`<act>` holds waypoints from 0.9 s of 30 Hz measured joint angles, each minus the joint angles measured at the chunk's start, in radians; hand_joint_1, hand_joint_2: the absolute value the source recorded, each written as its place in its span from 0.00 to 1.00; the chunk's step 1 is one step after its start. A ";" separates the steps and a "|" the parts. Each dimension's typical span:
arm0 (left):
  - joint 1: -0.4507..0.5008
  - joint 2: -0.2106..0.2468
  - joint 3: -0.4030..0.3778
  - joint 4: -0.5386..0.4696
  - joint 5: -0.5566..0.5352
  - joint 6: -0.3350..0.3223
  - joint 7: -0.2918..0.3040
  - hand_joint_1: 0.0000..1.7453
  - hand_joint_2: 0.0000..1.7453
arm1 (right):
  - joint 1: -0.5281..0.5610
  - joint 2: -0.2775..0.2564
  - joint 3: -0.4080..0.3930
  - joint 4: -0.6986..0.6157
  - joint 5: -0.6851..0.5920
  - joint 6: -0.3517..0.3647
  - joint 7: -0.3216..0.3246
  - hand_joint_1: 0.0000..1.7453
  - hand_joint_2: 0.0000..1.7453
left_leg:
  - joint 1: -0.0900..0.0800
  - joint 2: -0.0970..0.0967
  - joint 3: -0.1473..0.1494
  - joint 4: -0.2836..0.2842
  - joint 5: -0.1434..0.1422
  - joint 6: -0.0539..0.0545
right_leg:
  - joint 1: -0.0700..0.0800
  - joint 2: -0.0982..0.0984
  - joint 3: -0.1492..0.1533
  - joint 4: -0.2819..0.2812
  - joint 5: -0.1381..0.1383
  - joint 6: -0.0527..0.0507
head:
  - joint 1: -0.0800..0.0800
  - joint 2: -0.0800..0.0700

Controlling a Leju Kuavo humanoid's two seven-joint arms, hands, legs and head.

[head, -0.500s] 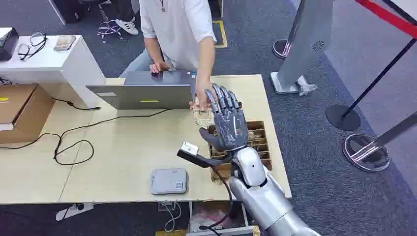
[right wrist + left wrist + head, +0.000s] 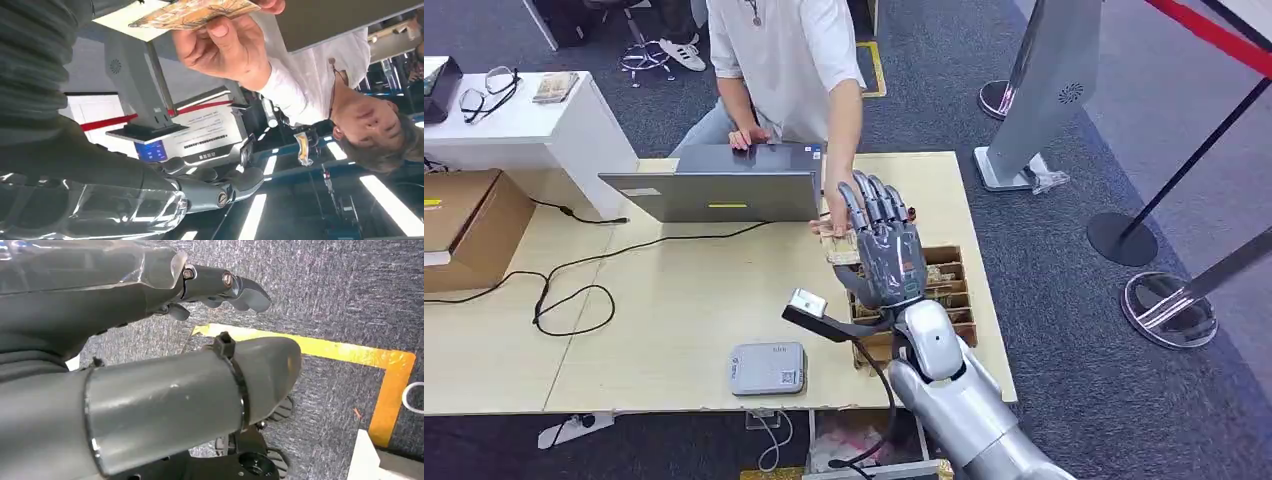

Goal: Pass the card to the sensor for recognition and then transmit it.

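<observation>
I am at the handover: my right hand (image 2: 886,258), fingers spread, is about to take the card (image 2: 192,12) the person's hand (image 2: 220,42) pinches; next I grasp it.

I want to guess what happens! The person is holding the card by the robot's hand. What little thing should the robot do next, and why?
Probably close the right hand gently around the card. The person's hand already pinches the card, and the right hand's fingers look spread, so the robot has yet to grasp it.
</observation>
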 joint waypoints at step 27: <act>0.000 0.000 0.000 0.000 -0.003 -0.001 0.004 0.00 0.00 | -0.001 0.003 0.008 0.000 -0.004 0.017 0.006 1.00 1.00 | 0.000 0.000 0.000 0.000 0.000 0.000 | 0.000 0.000 0.000 0.000 0.000 0.000 | 0.000 0.000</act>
